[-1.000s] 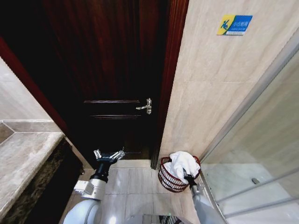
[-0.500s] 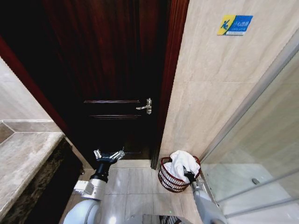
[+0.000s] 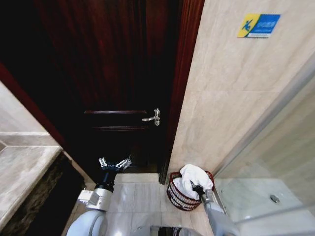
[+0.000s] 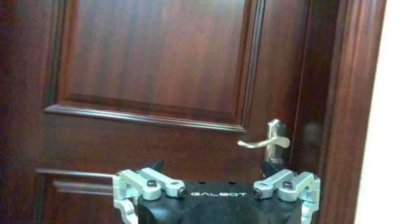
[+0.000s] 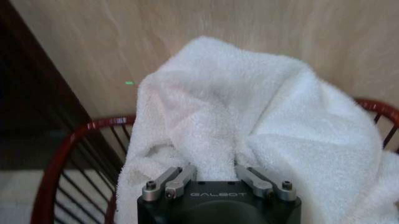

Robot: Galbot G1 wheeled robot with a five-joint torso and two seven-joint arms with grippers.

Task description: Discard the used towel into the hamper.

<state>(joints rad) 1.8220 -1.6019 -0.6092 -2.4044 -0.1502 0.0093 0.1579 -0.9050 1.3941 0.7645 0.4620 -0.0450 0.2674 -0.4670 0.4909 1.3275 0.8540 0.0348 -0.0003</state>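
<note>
The white towel (image 3: 194, 178) is piled in and over the rim of the hamper (image 3: 178, 196), a small reddish-brown wire basket standing on the floor against the beige wall. My right gripper (image 3: 197, 188) is at the hamper's near rim, shut on the towel. In the right wrist view its fingers (image 5: 181, 176) pinch a fold of the towel (image 5: 249, 116) above the hamper rim (image 5: 68, 149). My left gripper (image 3: 114, 163) hangs open and empty in front of the dark door, well left of the hamper.
A dark wooden door (image 3: 113, 73) with a silver lever handle (image 3: 152, 118) fills the middle. A stone counter (image 3: 24, 172) is at the left. A glass shower screen (image 3: 275, 162) stands right of the hamper. Pale floor tiles (image 3: 142, 196) lie between my arms.
The whole head view has shifted, so the camera moved. My right gripper stays on the towel at the hamper. The left arm has not moved.
</note>
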